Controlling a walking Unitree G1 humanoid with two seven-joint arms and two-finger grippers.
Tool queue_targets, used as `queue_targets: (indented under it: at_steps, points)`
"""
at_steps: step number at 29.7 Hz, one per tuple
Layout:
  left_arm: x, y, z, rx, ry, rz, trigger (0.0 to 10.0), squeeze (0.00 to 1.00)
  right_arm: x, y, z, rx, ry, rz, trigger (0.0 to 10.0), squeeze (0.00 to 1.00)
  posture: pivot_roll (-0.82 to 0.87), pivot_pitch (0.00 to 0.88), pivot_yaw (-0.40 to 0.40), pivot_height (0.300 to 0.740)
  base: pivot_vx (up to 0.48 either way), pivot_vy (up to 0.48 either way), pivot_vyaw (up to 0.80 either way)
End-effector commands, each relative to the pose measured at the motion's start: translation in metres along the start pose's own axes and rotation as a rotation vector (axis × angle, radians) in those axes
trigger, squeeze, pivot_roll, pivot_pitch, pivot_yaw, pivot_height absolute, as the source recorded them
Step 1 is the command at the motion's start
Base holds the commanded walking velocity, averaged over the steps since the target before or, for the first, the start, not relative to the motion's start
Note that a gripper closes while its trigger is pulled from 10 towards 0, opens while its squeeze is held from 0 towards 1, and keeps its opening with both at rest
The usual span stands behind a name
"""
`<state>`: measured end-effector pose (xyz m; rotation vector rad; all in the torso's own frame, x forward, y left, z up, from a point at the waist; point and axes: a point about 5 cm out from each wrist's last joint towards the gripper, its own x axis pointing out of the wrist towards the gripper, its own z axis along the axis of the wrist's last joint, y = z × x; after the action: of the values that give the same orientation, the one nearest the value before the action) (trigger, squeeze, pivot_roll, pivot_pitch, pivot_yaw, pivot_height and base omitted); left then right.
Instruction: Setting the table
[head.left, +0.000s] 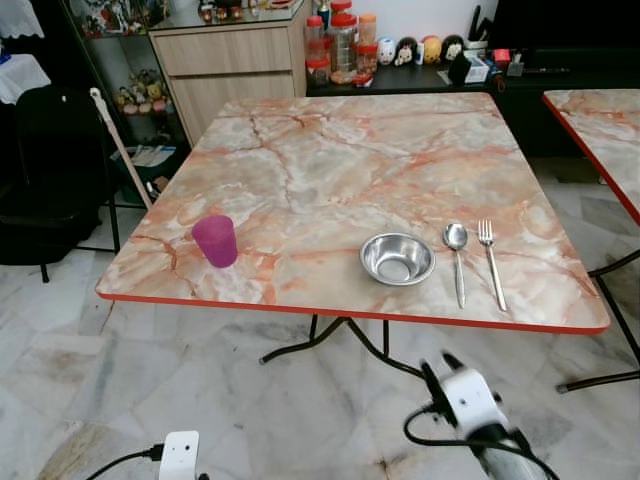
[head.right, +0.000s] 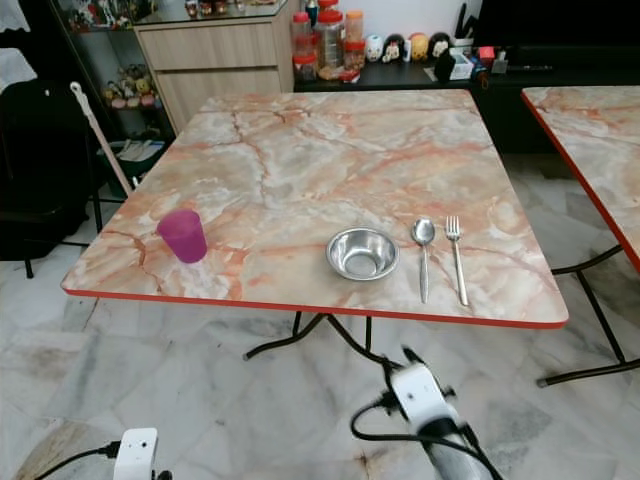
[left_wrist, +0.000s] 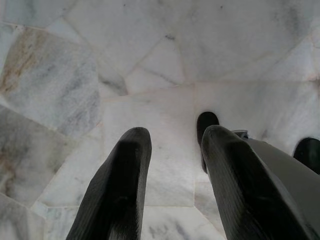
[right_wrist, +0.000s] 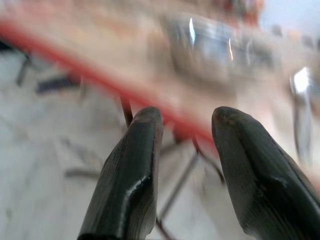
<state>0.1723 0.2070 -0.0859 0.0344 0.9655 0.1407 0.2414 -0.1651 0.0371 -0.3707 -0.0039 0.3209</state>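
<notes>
A marble-patterned table (head.left: 330, 150) with a red edge stands before me. Near its front edge are a purple cup (head.left: 215, 240) on the left, a steel bowl (head.left: 397, 258) right of centre, then a spoon (head.left: 457, 255) and a fork (head.left: 490, 262) lying side by side. My right gripper (right_wrist: 185, 120) is open and empty, held at table-top height just in front of the table's front edge near the bowl (right_wrist: 215, 42); its wrist view is blurred. My left gripper (left_wrist: 172, 137) hangs low on the left, open over the marble floor (left_wrist: 150, 60).
A second marble table (head.left: 600, 130) stands at the right. A wooden cabinet (head.left: 230, 65), jars (head.left: 340, 45) and a dark shelf with figurines lie behind. A black chair (head.left: 50, 180) and a stick (head.left: 120, 145) are at the left. Black table legs (head.left: 330, 335) spread beneath.
</notes>
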Motion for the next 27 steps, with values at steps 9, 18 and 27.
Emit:
queue_targets:
  at_steps: [9, 18, 27]
  points:
    - [-0.001, 0.006, -0.004, -0.005, 0.004, 0.049, 10.0, 0.00, 0.040, -0.009, 0.053, 0.320, -0.160, -0.177, 10.0, 0.00, -0.03, 0.024, 0.076, 0.740, 0.000, 0.000, 0.00]
    - [0.000, 0.006, 0.003, -0.022, -0.019, 0.055, 10.0, 0.00, 0.065, -0.029, 0.068, 0.624, -0.183, -0.343, 10.0, 0.00, -0.02, 0.009, 0.077, 0.740, 0.000, 0.000, 0.00]
    - [0.001, 0.003, 0.007, -0.036, -0.035, 0.050, 10.0, 0.00, 0.084, -0.043, 0.065, 0.916, -0.150, -0.465, 10.0, 0.00, -0.01, 0.004, 0.071, 0.740, 0.000, 0.000, 0.00]
